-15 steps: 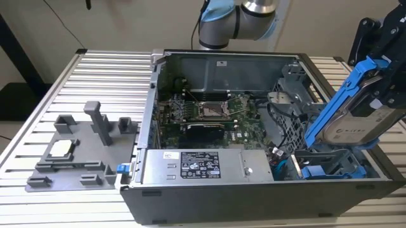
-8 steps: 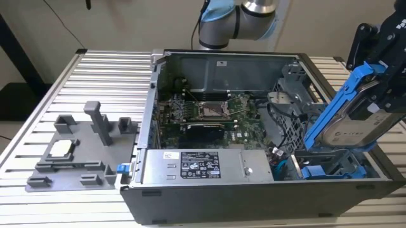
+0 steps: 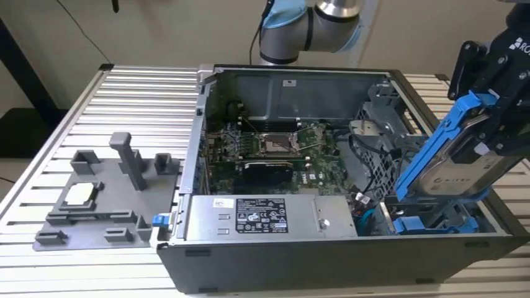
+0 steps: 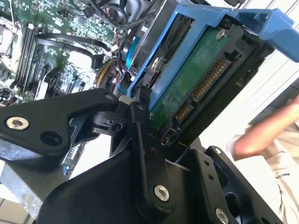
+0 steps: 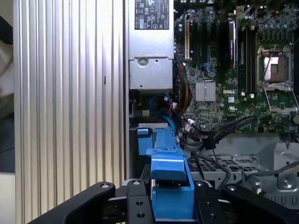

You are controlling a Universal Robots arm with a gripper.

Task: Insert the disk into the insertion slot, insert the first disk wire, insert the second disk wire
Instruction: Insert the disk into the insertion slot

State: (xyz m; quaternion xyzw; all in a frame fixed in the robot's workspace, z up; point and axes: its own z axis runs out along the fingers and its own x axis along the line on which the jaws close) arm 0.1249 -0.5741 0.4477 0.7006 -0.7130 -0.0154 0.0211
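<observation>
Exterior view: the gripper (image 3: 490,133) is clamped on the disk (image 3: 451,164), which it holds by the upper part of its bright blue carrier frame. The disk hangs tilted over the open computer case (image 3: 290,267) at the exterior view's right. Its pale label faces outward, and the print is too small to make out. Its lower end sits just above a second blue carrier (image 3: 431,225) in the case's corner. The silver power supply (image 3: 331,217) carries a white sticker and a black printed label. In the second wrist view the disk's green circuit board (image 4: 187,79) and connector pins show.
</observation>
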